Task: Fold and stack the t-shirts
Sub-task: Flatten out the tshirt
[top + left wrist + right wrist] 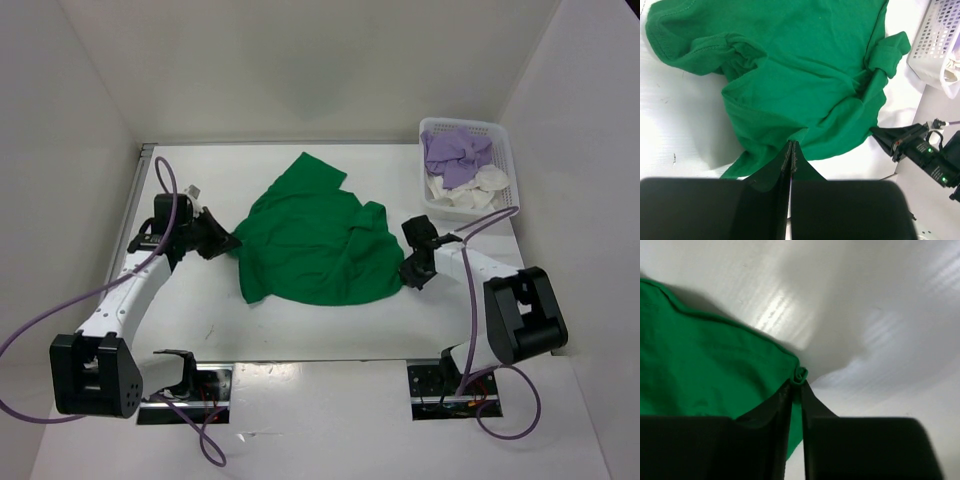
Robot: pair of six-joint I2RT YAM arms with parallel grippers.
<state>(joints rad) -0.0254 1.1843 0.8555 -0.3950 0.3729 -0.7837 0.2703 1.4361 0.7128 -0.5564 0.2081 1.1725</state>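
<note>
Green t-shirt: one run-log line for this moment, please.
green t-shirt: rumpled on table | left gripper: pinches its left edge | right gripper: pinches its right edge | lavender shirt, white shirt: in basket

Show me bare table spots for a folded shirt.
Free: the far strip between the green t-shirt and back wall, and the near strip between its hem and the arm bases. Crowded: the basket corner, and both shirt sides, where the left gripper and right gripper pinch it.

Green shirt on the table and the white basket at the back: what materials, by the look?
The bright green t-shirt looks like soft knit cloth, matte: it drapes in folds and has stitched hems; the fibre cannot be told. The white lattice basket looks like moulded plastic, faintly glossy: stiff walls pierced by regular holes.
</note>
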